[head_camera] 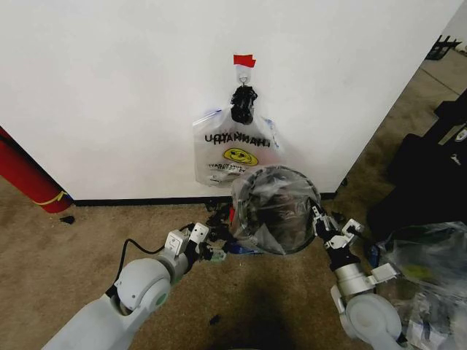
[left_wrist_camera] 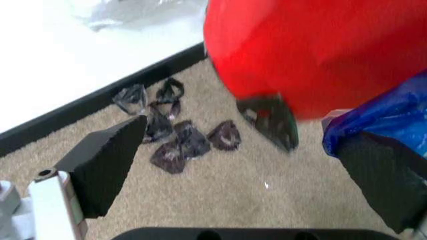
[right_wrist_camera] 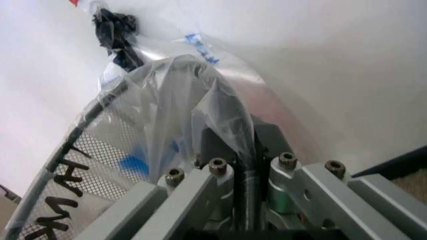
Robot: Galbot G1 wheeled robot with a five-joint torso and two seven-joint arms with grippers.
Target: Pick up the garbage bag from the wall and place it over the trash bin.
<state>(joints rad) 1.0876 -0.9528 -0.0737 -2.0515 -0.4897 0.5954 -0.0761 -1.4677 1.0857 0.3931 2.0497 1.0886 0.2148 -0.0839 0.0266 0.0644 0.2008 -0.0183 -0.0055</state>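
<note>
Beige carpet [head_camera: 87, 240] covers the floor up to a plain white wall [head_camera: 109, 87] with black baseboard. Lower left of the head frame, the left tool [head_camera: 213, 251] sits low beside the bin's base, fingers [left_wrist_camera: 107, 165] spread and holding nothing. Lower right, the right tool [head_camera: 319, 219] is clenched on the thin clear plastic garbage bag [head_camera: 281, 208] draped over the round black wire-mesh trash bin [head_camera: 248, 219] at centre. Behind, upper centre, a flat bundle of printed bags [head_camera: 233, 149] hangs on the wall under red tape [head_camera: 244, 60].
</note>
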